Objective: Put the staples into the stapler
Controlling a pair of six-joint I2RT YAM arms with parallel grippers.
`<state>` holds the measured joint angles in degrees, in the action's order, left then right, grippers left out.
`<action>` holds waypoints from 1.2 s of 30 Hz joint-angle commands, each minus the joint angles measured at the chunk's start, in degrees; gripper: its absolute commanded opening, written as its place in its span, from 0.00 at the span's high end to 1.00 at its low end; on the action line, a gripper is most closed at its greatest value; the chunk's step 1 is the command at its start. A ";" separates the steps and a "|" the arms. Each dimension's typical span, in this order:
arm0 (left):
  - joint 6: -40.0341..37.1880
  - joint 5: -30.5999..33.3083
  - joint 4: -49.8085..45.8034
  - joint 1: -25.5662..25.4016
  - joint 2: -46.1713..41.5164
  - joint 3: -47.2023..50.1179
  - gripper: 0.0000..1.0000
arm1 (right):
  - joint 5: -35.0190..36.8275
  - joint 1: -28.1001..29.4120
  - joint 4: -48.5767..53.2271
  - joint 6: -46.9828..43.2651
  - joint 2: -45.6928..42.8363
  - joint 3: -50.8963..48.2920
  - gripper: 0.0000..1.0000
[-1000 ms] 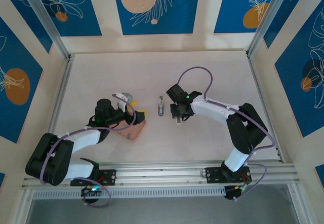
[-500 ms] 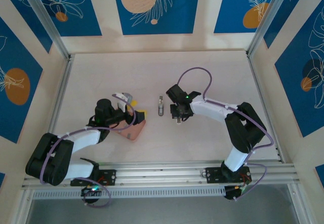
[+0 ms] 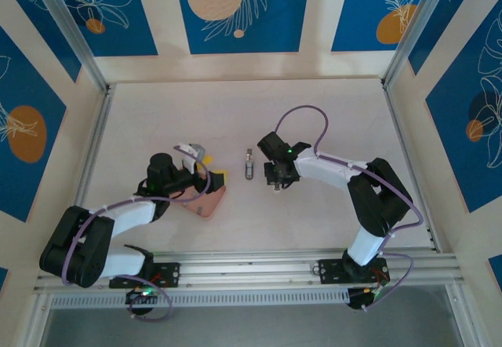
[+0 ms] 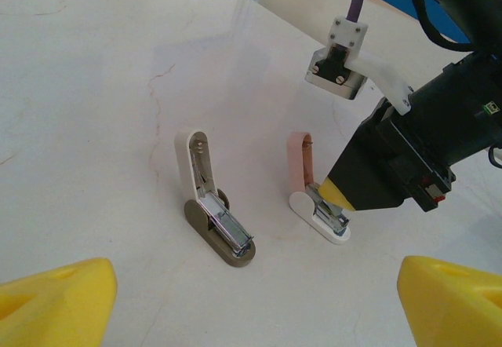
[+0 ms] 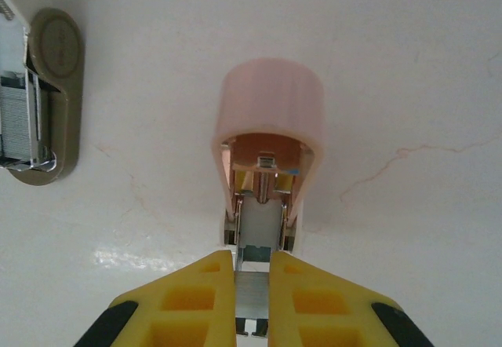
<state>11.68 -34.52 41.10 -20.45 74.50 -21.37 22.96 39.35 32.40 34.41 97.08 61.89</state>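
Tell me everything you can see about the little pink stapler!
The pink stapler is tiny and looks plastic: a salmon-pink lid swung nearly upright on its hinge, over a white base with a shiny metal channel. It sits open on the pale table, near an olive stapler but apart from it. The right gripper has its yellow fingers shut on a thin grey strip, probably staples, at the channel's front.
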 commanded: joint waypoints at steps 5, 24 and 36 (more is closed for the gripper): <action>0.12 -1.69 0.38 -0.60 0.47 -1.13 0.08 | -0.47 -0.20 0.30 1.18 0.65 -0.96 0.86; 0.26 -1.78 0.38 -0.73 0.47 -1.22 0.08 | -0.25 0.11 0.38 1.14 -1.57 -0.28 0.86; 0.14 -1.74 0.40 -0.72 0.33 -1.21 0.08 | -1.13 0.02 -0.32 1.47 -0.11 -0.36 0.86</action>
<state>11.68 -34.54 41.12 -20.51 74.50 -21.37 22.70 39.35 32.29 35.03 96.97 61.36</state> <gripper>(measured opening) 0.920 0.141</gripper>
